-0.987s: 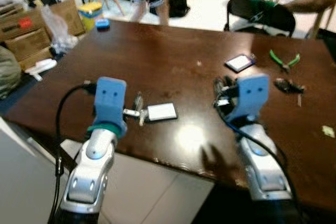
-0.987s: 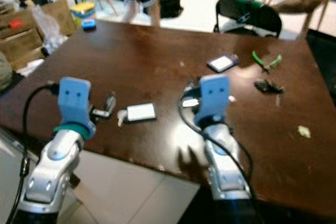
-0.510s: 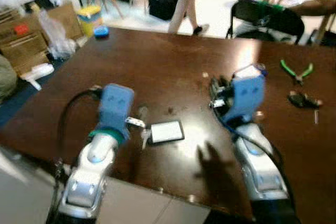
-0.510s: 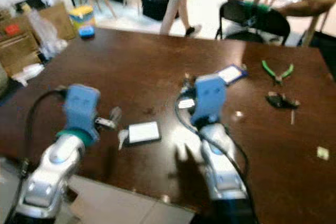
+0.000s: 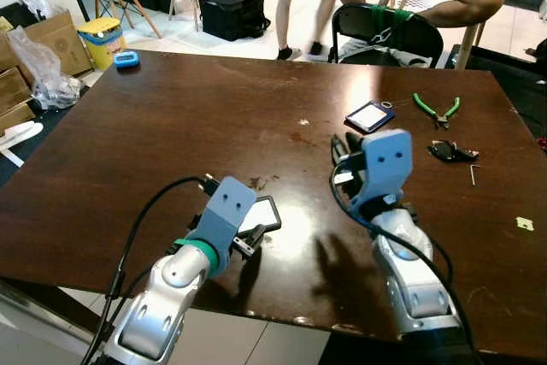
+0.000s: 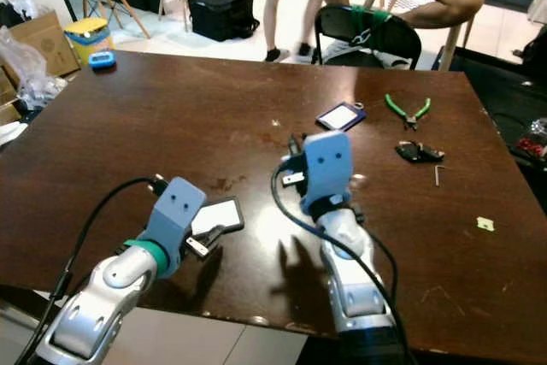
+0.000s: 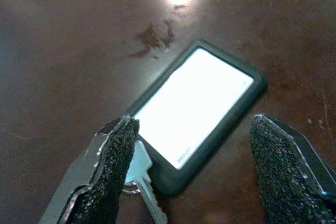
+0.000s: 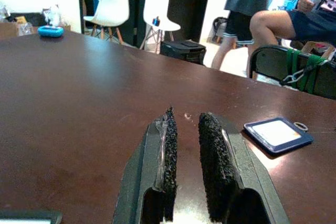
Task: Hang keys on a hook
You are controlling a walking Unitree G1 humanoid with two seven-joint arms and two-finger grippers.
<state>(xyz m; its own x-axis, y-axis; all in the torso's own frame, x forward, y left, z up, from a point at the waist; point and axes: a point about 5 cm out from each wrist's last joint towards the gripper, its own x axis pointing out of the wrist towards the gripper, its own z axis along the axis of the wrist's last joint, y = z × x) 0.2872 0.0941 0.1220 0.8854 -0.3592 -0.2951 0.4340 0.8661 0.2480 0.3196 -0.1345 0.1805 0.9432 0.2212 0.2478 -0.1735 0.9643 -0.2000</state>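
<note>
A white card tag in a black frame [image 7: 194,111] lies flat on the dark brown table [image 5: 171,126], with a silver key [image 7: 140,178] joined to one corner. My left gripper [image 7: 193,123] is open and hovers low over the tag, one finger at the key end and the other past the far edge. From the head view the tag [image 5: 261,214] peeks out beside the left gripper [image 5: 248,243]. My right gripper [image 5: 344,153] is held above the table's middle; its pads [image 8: 169,148] stand nearly together with nothing between them.
A second, blue-framed tag [image 5: 369,115], green pliers [image 5: 437,107] and a black bunch of keys [image 5: 449,151] lie at the far right. A small blue thing [image 5: 126,59] sits at the far left corner. A black chair [image 5: 385,30] and a seated person are behind the table.
The camera has shifted and steadied. My left gripper has moved right and down over the card tag, with its fingers now either side of it. The right gripper stays about where it was.
</note>
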